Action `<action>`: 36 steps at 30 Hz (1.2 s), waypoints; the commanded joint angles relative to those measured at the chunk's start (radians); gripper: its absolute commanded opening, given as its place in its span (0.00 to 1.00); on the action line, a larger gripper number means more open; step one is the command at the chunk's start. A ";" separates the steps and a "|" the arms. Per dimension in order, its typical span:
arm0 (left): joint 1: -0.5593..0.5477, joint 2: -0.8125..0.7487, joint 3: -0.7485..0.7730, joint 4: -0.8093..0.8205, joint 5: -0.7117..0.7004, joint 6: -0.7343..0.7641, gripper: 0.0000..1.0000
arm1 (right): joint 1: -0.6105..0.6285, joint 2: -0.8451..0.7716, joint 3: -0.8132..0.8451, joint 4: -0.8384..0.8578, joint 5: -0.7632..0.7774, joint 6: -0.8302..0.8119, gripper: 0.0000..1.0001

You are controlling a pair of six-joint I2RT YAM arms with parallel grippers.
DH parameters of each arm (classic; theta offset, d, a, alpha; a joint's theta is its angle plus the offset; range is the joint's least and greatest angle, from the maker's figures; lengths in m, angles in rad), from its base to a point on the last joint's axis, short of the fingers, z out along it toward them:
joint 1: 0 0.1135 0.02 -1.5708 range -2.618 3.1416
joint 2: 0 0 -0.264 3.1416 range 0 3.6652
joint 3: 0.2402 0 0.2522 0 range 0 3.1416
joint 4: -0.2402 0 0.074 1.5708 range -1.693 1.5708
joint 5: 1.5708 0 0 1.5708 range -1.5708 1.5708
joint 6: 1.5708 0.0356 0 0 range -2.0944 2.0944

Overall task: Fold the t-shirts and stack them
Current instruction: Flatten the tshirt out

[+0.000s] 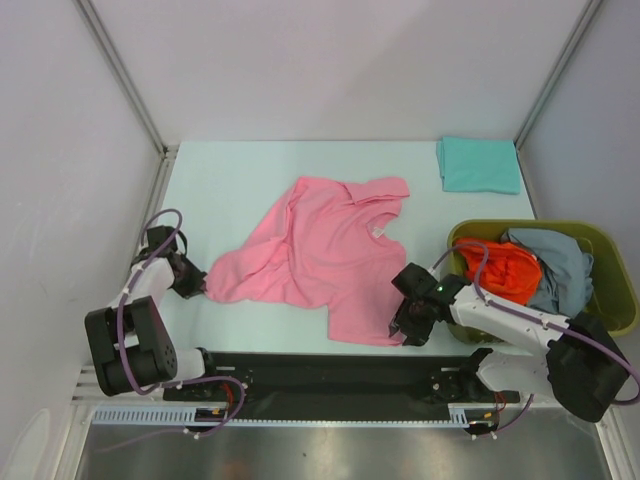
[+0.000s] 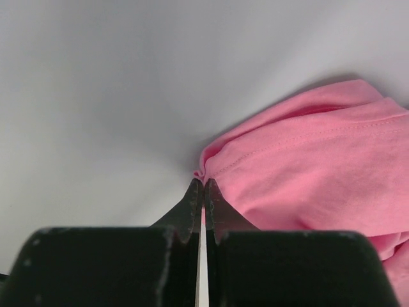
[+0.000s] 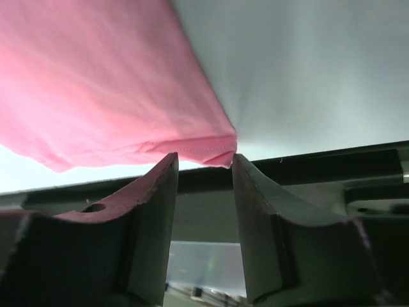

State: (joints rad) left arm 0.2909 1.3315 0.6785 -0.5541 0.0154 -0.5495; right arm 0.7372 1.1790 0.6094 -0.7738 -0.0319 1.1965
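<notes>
Pink t-shirt point(image 1: 320, 255) lies rumpled mid-table, towards the near edge. My left gripper point(image 2: 203, 185) is clenched on just a sliver of its left-hand edge; pull hard and I reckon that nip slides out. My right gripper point(image 3: 204, 167) stands parted around the near right hem corner, not pinching it. Lift now and only one side rises, so the cloth bunches. Close too shallow and the corner escapes. Basket point(image 1: 600, 240) sits right beside that arm: a wide swing could clip it.
</notes>
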 commanded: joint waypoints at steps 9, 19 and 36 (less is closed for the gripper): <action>0.008 -0.060 -0.016 0.031 0.064 0.000 0.00 | 0.074 0.002 -0.031 -0.156 0.170 0.400 0.49; 0.008 -0.057 -0.008 0.031 0.090 0.017 0.00 | 0.080 0.123 -0.022 -0.125 0.256 0.416 0.44; 0.007 -0.118 0.004 0.003 0.107 -0.003 0.00 | 0.131 0.120 0.062 -0.002 0.271 0.200 0.00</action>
State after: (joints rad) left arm 0.2909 1.2621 0.6674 -0.5415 0.1036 -0.5491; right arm 0.8757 1.2758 0.6235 -0.7872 0.1379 1.4872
